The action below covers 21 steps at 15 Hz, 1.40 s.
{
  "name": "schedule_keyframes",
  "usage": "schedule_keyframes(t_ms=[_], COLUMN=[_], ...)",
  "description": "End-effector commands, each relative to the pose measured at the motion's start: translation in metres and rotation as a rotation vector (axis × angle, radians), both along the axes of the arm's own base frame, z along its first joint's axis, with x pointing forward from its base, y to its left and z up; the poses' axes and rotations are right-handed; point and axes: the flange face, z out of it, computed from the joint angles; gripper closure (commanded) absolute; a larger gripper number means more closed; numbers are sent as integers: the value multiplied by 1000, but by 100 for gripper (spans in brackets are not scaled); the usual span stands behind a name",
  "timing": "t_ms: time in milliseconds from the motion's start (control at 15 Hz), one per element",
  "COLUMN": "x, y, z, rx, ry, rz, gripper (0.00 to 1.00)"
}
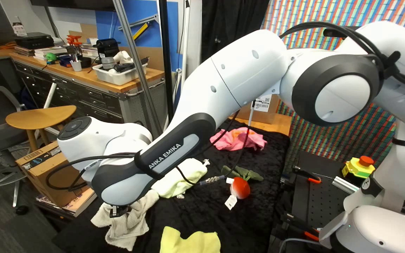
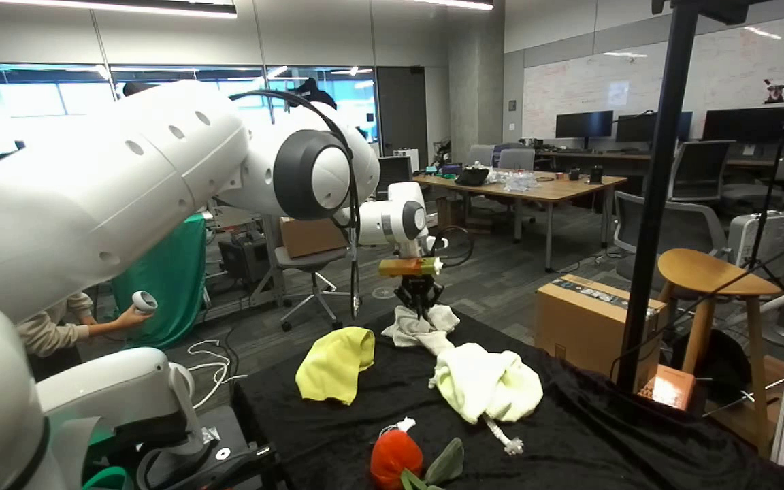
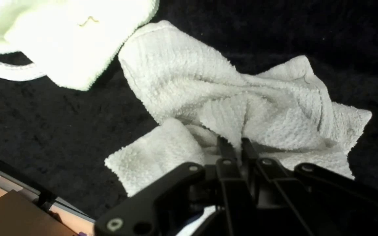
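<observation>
- In an exterior view, the crumpled, off-white terry cloth [image 1: 127, 230] is lying on the black velvet table cover [image 1: 202, 211], beneath the black two-finger gripper [image 1: 115, 212]. The soft, pale yellow fabric bundle [image 1: 186, 177] is lying by the cloth's inner end.
- In an exterior view, the gripper is pointing straight down, tips meeting the terry cloth. The flat, bright yellow cloth [image 2: 337, 367] is lying nearby; good handling is keeping this vertical attitude and avoiding any sweep towards it.
- In the wrist view, the fingers [image 3: 226, 150] are pinching a narrow raised fold of the terry cloth; the gripper is grasping it, while loose corners are spreading to both sides.
- Because only one fold is appearing to carry the hold, sound technique is maintaining firm pressure and making any movement slow and upward, without twisting.
- Glare is washing out the fabric bundle in the wrist view, so whether it is touching the nearest corner is remaining uncertain; careful operation is checking that corner for drag.
</observation>
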Motion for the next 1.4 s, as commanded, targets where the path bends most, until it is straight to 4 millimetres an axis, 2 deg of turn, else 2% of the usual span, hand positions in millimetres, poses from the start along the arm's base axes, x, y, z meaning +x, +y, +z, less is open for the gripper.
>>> schedule_keyframes(t_ms=[0, 67, 200, 333, 533, 733, 1067, 1333], x=[4, 3, -1, -2, 2, 4, -9, -30], y=[4, 4, 4, 3, -1, -15, -61, -108], z=[1, 2, 13, 35, 84, 148, 239, 290], rx=[-14, -31, -47, -51, -53, -39, 8, 33], ry=[24, 26, 26, 12, -65, -162, -254, -300], rz=[21, 24, 40, 44, 45, 34, -12, -45], gripper=[97, 95, 95, 96, 96, 96, 96, 96])
